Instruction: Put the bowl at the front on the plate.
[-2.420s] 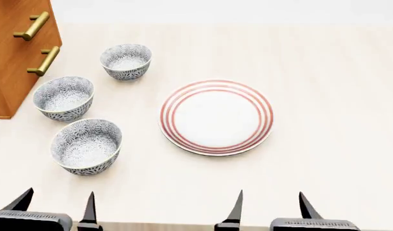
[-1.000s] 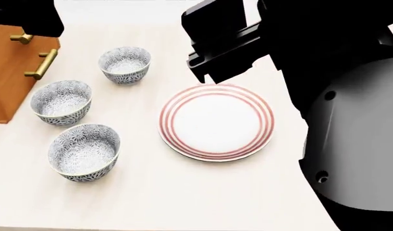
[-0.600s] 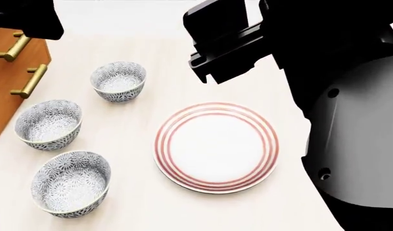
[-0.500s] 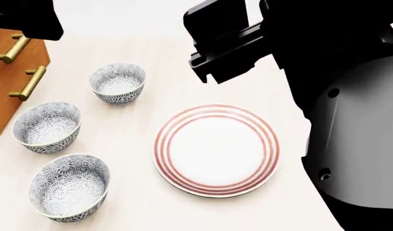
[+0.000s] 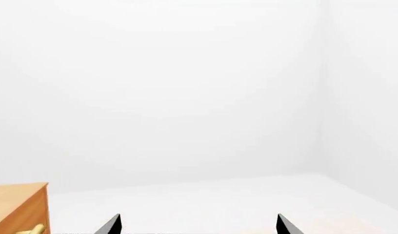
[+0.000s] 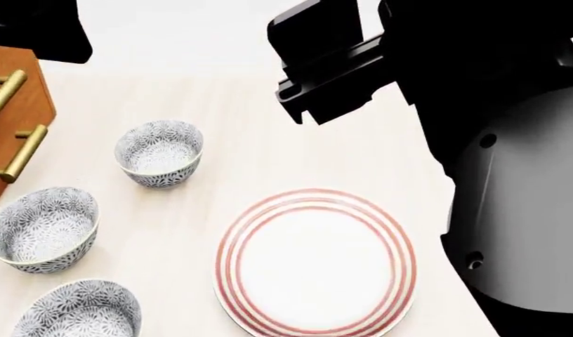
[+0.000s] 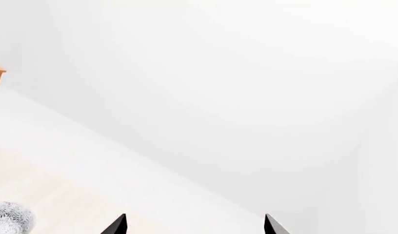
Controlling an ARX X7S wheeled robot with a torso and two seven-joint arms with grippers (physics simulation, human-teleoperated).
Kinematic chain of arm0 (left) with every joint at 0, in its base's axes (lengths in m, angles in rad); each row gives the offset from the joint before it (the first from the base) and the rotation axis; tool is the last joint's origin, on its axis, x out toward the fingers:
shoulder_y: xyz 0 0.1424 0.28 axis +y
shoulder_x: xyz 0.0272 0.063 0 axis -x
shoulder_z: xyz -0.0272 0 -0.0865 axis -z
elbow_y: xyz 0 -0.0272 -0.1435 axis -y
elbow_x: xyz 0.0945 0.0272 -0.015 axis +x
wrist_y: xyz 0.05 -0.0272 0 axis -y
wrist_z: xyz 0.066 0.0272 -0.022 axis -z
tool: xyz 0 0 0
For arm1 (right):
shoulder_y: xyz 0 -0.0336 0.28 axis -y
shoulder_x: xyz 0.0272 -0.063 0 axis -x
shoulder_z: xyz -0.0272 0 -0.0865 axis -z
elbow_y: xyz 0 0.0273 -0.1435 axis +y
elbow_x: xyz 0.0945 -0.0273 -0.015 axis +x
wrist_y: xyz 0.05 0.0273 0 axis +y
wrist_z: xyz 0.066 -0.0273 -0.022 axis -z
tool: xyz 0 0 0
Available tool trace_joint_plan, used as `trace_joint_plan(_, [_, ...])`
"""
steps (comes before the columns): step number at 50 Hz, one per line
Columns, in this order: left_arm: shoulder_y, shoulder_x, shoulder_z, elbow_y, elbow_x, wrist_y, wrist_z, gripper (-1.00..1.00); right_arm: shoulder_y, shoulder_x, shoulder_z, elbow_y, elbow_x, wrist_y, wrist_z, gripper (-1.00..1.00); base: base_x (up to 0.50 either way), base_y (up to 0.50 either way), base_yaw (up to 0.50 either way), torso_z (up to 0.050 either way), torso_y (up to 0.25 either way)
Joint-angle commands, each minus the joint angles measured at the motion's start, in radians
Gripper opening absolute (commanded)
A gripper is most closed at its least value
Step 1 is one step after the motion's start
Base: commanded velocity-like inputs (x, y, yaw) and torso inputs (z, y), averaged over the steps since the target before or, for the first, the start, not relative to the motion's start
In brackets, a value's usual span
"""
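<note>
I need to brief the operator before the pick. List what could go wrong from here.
1. Three look-alike bowls sit in a row; the front bowl is cut off at the head view's bottom edge, so the middle bowl could be grabbed by mistake.
2. The right arm hides much of the table beside the plate, and both wrist cameras look out over the table, not down at the bowls.

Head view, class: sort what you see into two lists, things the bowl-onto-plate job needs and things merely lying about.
Needed for the job:
- front bowl, nearest the robot
- plate, nothing on it

Just lying about:
- middle bowl
- far bowl
- wooden drawer unit with brass handles
</note>
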Motion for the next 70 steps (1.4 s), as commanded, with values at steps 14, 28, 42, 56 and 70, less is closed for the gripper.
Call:
trace_joint_plan(14, [0.007,-0.023,0.025,0.006,0.006,0.028,0.012,1.0,0.002,0.019,-0.019,-0.016,-0.008,-0.03,-0.014,1.0,0.11,0.0,0.0,0.0,0.001])
trace_joint_plan(28, [0.023,-0.035,0.038,0.013,0.02,0.04,0.028,1.0,-0.003,0.025,-0.029,-0.021,-0.033,-0.042,-0.034,1.0,0.03,0.0,0.0,0.0,0.0])
trace_joint_plan(42, [0.158,-0.108,0.164,0.013,-0.19,0.066,-0.11,1.0,-0.026,0.063,-0.013,-0.046,-0.054,-0.068,-0.059,1.0,0.04,0.0,0.0,0.0,0.0])
trace_joint_plan(56, [0.221,-0.124,0.19,0.022,-0.186,0.076,-0.093,1.0,-0.02,0.065,-0.025,-0.04,-0.06,-0.073,-0.072,1.0,0.0,0.0,0.0,0.0,0.0])
trace_joint_plan(70, [0.302,-0.148,0.225,0.034,-0.185,0.08,-0.08,1.0,-0.012,0.076,-0.034,-0.041,-0.055,-0.079,-0.072,1.0,0.0,0.0,0.0,0.0,0.0])
